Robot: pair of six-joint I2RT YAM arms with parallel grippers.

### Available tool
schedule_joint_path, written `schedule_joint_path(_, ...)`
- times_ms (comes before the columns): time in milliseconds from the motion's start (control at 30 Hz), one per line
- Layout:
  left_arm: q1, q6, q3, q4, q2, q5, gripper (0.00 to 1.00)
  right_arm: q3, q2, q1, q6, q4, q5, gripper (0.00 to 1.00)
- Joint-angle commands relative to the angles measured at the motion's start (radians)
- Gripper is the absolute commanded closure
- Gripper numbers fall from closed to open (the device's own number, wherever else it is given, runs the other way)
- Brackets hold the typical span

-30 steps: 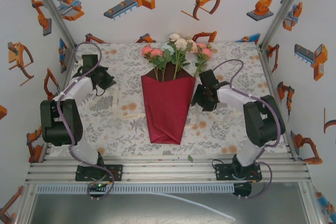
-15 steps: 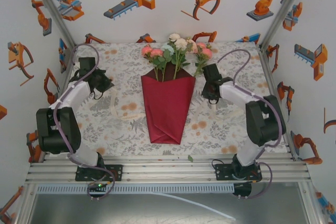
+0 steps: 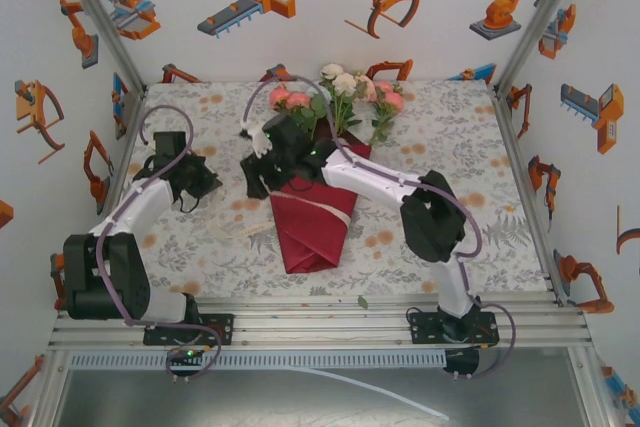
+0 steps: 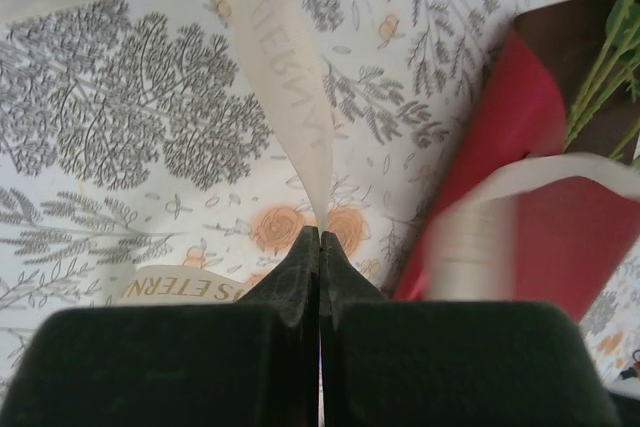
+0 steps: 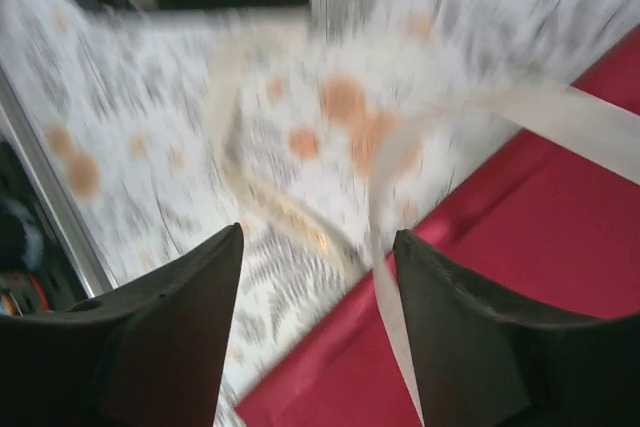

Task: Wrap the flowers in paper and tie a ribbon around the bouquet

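Grey-orange floral tablecloth point(image 3: 450, 127) | robot-print walls point(image 3: 300, 47) | left gripper point(image 4: 319, 232) pinches ribbon point(image 4: 290, 97) | right gripper point(image 5: 318, 237) apart

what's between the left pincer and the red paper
Left wrist view: just bare printed tablecloth; the ribbon in the left pincer leads away.

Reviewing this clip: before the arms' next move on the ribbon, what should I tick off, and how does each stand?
1. Left gripper shut on the ribbon: ok.
2. Right gripper jaws apart: ok.
3. Strand lined up within its jaws: cannot tell, wrist view blurred.
4. Ribbon laid across the paper: ok.
5. Flowers seated in the paper cone: ok.
6. Ribbon tied: not ok, no knot visible.
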Motion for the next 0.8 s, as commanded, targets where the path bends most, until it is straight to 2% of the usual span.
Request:
schedule_joint_path(0, -0.009, 0.02, -0.023, -0.022, -0.053, -0.025, 1.0, -0.035, -0.069, -0.062, -0.086, -0.119, -0.099, 0.36)
schedule_joint_path(133, -0.01, 0.024, -0.035, -0.033, -0.075, -0.02, 1.0, -0.054, -0.106, -0.082, -0.071, -0.099, -0.098, 0.3)
schedule_joint_path(267, -0.015, 0.031, -0.057, -0.047, -0.151, -0.021, 1.0, -0.045, -0.066, -0.109, 0.026, -0.024, -0.103, 0.29)
schedule_joint_path(300, -0.015, 0.037, -0.055, -0.076, -0.175, -0.037, 1.0, -0.028, -0.052, -0.113, 0.049, -0.021, -0.098, 0.2)
schedule_joint_path(367, -0.021, 0.068, -0.047, -0.157, -0.231, -0.101, 1.0, -0.015, -0.054, -0.114, 0.071, -0.015, -0.075, 0.2)
schedule_joint_path(433, -0.054, 0.125, -0.044, -0.234, -0.297, -0.216, 1.0, -0.039, -0.088, -0.123, 0.108, 0.017, -0.034, 0.2)
schedule_joint_path(500, -0.092, 0.192, -0.046, -0.25, -0.349, -0.238, 1.0, -0.075, -0.133, -0.149, 0.154, 0.032, 0.01, 0.21)
schedule_joint_path(567, -0.151, 0.236, -0.041, -0.206, -0.388, -0.21, 1.0, -0.124, -0.19, -0.188, 0.223, 0.038, 0.058, 0.22)
schedule_joint_path(633, -0.232, 0.278, -0.02, -0.069, -0.367, -0.17, 1.0, -0.208, -0.27, -0.243, 0.296, 0.062, 0.111, 0.23)
schedule_joint_path(700, -0.305, 0.335, 0.055, 0.069, -0.268, -0.118, 1.0, -0.308, -0.356, -0.288, 0.343, 0.088, 0.181, 0.23)
schedule_joint_path(767, -0.385, 0.417, 0.18, 0.158, -0.103, -0.064, 1.0, -0.406, -0.444, -0.325, 0.365, 0.093, 0.26, 0.23)
